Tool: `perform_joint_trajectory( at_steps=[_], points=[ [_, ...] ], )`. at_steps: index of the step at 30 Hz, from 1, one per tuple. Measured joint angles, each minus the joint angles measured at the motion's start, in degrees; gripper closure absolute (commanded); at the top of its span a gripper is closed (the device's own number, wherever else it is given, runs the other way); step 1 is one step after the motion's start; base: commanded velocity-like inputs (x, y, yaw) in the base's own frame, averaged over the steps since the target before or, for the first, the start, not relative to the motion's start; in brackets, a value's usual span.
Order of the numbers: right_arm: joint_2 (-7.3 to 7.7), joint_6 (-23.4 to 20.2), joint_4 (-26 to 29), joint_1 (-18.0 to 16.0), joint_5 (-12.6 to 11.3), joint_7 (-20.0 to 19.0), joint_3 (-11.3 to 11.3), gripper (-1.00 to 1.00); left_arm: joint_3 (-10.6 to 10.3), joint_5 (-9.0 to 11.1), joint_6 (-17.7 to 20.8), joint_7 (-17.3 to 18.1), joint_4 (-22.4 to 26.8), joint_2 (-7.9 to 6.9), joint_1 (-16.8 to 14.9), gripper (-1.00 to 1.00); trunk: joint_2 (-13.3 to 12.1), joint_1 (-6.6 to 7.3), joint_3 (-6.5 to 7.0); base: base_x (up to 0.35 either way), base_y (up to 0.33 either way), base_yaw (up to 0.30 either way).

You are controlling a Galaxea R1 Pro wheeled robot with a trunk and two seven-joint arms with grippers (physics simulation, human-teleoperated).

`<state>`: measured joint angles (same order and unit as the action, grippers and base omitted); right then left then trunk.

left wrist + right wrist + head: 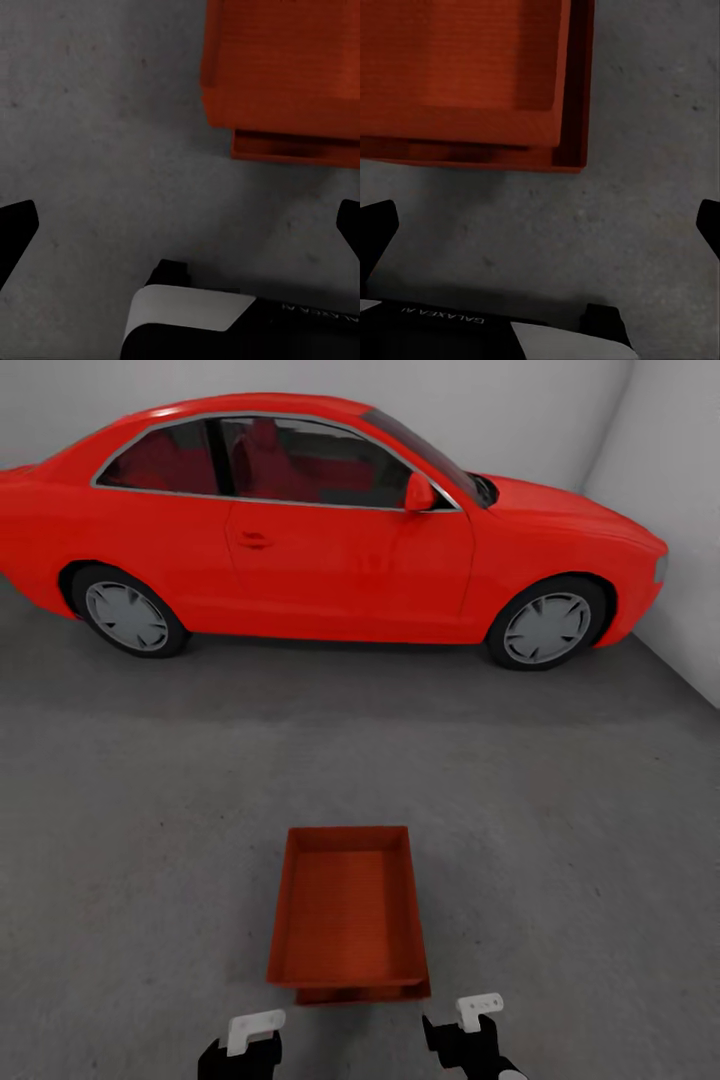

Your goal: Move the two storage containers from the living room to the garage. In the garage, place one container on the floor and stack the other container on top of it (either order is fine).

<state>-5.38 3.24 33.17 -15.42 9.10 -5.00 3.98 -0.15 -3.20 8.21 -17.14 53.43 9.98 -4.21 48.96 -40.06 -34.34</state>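
Left end effector (252, 1032) and right end effector (470, 1015) both spread wide, empty, just short of the bins: top bin (348, 905) sits on the lower bin (362, 992), slightly offset, on the garage floor (150, 840) near the car (320, 520), stack apparently complete.

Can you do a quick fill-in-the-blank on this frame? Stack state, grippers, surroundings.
1. The upper storage container sits on top of the lower ____, whose edge pokes out beneath it.
2. The stack rests on the grey concrete ____.
3. The left gripper and right gripper are both ____ and hold nothing.
4. Behind the stack stands a red ____.

Missing words: container; floor; open; car
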Motion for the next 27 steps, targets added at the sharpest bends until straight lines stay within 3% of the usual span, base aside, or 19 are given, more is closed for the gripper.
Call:
perform_joint_trajectory(
  at_steps=[4,14,19,27],
  points=[
    [0.80,0.3,-3.0,0.0,-0.1,0.2,0.3,-1.00,2.1,-0.1,0.0,-0.1,0.0,-0.03,0.0,-1.00,-1.6,0.88,0.72,0.000,0.000,0.000],
    [3.22,0.6,-14.8,0.0,-0.1,0.4,0.4,-1.00,4.1,-0.1,-0.3,-0.7,0.0,-0.03,0.0,-1.00,-5.6,3.08,2.51,0.000,0.000,0.000],
    [3.54,0.6,-20.1,0.0,-0.1,0.3,0.3,-1.00,7.0,-0.1,-1.6,-0.6,-0.1,-0.04,0.0,-1.00,-7.6,4.18,3.41,0.000,0.000,0.000],
    [3.59,0.6,-26.4,0.1,-0.1,0.3,0.2,-1.00,8.0,-0.1,-2.4,-0.1,-2.4,-0.04,0.0,-1.00,-10.8,5.94,4.85,0.000,0.000,0.000]
  ],
)
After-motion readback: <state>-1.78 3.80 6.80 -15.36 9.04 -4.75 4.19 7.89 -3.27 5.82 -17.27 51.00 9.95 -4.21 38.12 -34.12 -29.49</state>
